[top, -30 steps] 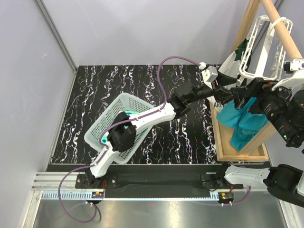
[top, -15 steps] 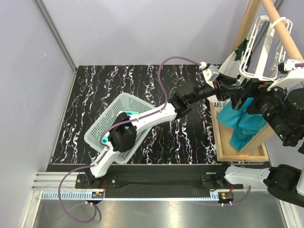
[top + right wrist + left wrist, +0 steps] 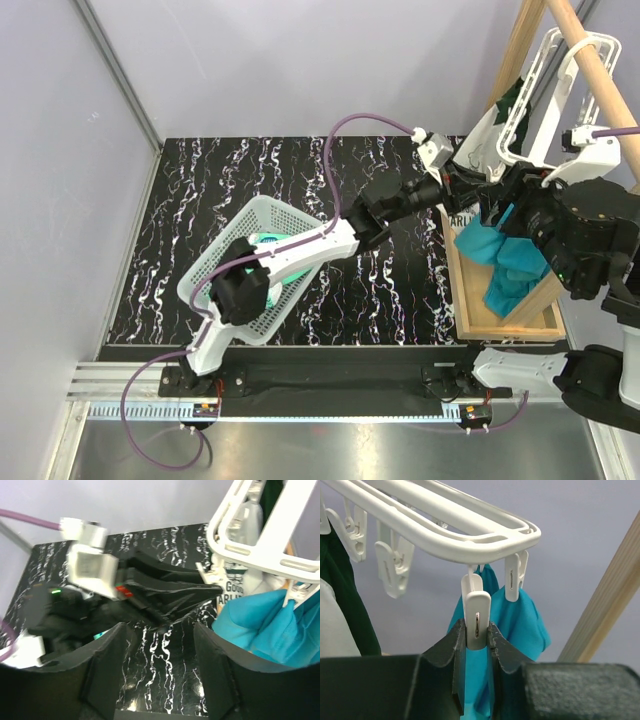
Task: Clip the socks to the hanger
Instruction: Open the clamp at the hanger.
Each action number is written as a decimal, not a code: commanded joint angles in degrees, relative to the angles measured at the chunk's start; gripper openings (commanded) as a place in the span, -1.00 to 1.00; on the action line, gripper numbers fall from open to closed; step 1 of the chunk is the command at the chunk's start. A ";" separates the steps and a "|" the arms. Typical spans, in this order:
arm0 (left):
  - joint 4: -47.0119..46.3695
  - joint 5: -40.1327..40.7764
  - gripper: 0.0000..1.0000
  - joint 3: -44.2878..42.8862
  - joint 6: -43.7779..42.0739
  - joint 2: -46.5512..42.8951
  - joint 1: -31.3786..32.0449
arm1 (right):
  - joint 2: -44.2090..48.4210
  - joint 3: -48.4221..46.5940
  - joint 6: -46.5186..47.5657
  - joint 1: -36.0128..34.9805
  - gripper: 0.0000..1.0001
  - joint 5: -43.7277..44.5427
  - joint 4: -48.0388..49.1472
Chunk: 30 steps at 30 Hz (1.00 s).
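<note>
The left jaws are pressed together on a white clip (image 3: 476, 615) that dangles from the near corner of the hanger (image 3: 470, 552), one black jaw against each flat side of it. The right jaws stand wide apart and hold nothing. Through their gap the right wrist view shows the left arm's black end and the desk beyond.

The black desk (image 3: 200, 200), veined with white, fills the middle of the top view. At its right edge stands a wooden rack (image 3: 505, 325), an open box-like base with slanted poles rising out of frame. A white mesh basket (image 3: 205, 265) lies tilted on the left half of the desk, under the left arm, which reaches across toward the rack.

The hanger, a white plastic frame of bars, is hooked over the rack's upper pole, well apart from the basket. A plain teal cloth (image 3: 500, 262) hangs below it inside the rack. In the left wrist view this cloth is just behind the gripped clip, and a second clip (image 3: 515, 577) beside that one appears to hold its top edge.

The socks (image 3: 266, 240) show only as a mint-green patch inside the basket, mostly hidden by the arm. More clips (image 3: 395, 565) hang from the hanger's bars to the left, beside a dark green cloth (image 3: 342, 595).
</note>
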State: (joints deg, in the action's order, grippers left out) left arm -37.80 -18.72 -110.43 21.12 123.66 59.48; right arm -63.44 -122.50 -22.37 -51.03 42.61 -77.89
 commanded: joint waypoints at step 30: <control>4.05 -5.27 -1.00 6.37 7.18 -13.26 -2.62 | -9.16 4.55 2.33 18.32 0.29 -0.42 12.49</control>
State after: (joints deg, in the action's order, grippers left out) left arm -31.55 -20.80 -104.49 27.57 113.80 56.93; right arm -72.62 -118.83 -22.39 -34.61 43.90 -70.46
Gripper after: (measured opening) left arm 0.190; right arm 0.641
